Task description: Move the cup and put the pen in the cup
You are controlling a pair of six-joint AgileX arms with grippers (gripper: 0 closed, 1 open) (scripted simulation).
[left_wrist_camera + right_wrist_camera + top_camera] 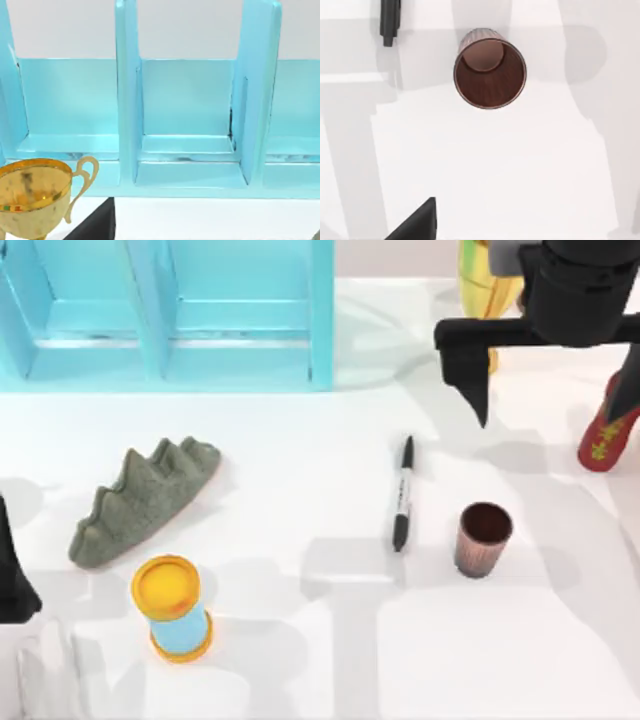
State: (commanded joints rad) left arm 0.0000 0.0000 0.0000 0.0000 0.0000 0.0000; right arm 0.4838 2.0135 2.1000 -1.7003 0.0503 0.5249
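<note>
The cup (483, 538), a small ribbed copper-brown tumbler, stands upright right of the table's centre; its dark inside (490, 70) faces the right wrist camera. The pen (402, 493), slim and black with a pale band, lies flat just left of the cup, apart from it; one end (390, 22) shows in the right wrist view. My right gripper (550, 405) hangs open above the table behind the cup, holding nothing, with one dark fingertip (417, 220) in view. My left gripper (12, 575) is parked at the left edge, open and holding nothing.
A light-blue rack (170, 310) spans the back left. A gold trophy (485, 280) stands at the back right under the right arm. A grey spiked lump (140, 500) and a blue cylinder with yellow-orange ends (172, 608) sit front left. A red object (608, 435) is at the right edge.
</note>
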